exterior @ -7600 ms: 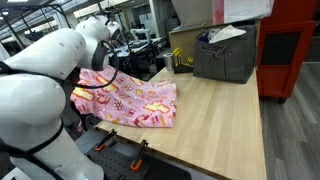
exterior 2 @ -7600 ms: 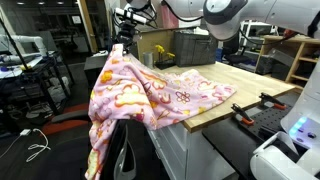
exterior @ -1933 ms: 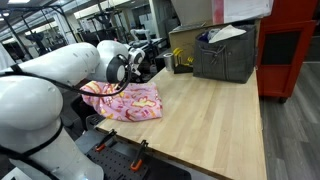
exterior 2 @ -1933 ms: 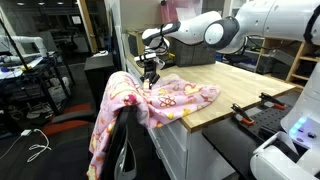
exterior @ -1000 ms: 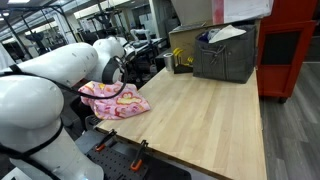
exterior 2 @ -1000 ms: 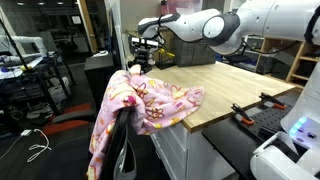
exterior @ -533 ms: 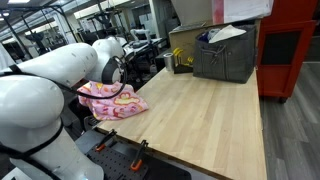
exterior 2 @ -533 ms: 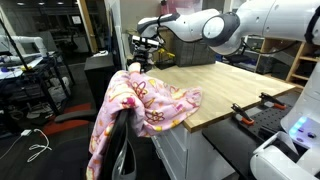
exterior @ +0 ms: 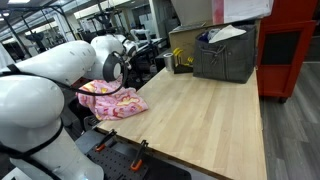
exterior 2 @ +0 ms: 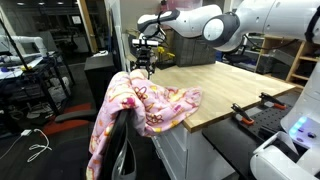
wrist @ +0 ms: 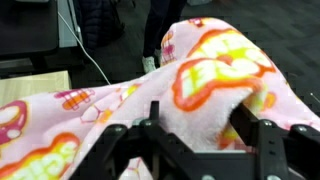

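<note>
Much blanket point(exterior 2: 140, 102) over table point(exterior 2: 222, 80) edge

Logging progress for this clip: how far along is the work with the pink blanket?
Looks unfinished: the pink blanket lies bunched at the table corner, part of it hanging over the edge across a chair. In hand: nothing; the pincer hovers open just above the bunch, jaws wide in the wrist view. Left: probably more handling of the blanket.

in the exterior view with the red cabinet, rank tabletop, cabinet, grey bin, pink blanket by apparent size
1. wooden tabletop
2. red cabinet, cut off by the frame
3. grey bin and pink blanket look alike; the bin sits farther back, so unranked
</note>
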`<state>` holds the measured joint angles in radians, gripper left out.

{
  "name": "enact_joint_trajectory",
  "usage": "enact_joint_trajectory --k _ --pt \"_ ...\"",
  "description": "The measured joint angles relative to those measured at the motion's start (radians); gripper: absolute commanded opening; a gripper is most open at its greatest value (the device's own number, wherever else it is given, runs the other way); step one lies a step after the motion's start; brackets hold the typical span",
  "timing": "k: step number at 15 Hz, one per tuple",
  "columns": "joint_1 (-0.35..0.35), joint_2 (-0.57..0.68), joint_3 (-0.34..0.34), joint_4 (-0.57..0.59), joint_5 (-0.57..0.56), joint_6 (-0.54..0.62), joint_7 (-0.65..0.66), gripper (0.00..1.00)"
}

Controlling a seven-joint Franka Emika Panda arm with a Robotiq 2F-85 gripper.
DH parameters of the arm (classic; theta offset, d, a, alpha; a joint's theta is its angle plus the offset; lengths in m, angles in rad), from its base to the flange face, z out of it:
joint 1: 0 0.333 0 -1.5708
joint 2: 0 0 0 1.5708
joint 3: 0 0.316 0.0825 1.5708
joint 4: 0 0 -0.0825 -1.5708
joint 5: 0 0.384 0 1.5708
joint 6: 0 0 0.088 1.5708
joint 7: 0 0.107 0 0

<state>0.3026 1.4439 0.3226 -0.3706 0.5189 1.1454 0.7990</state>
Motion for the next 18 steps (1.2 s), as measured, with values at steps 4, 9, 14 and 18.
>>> enact_joint_trajectory --k 4,9,14,18 --pt "-0.009 -0.033 -0.059 0.0 -0.092 0.113 0.051 1.0" --pt "-0.051 -0.015 -0.146 -0.009 -0.183 0.238 0.148 1.0" --pt "-0.081 0.041 -0.217 -0.046 -0.213 0.333 0.302 1.0" --pt "-0.086 0.047 -0.238 -0.067 -0.246 0.337 0.456 0.96"
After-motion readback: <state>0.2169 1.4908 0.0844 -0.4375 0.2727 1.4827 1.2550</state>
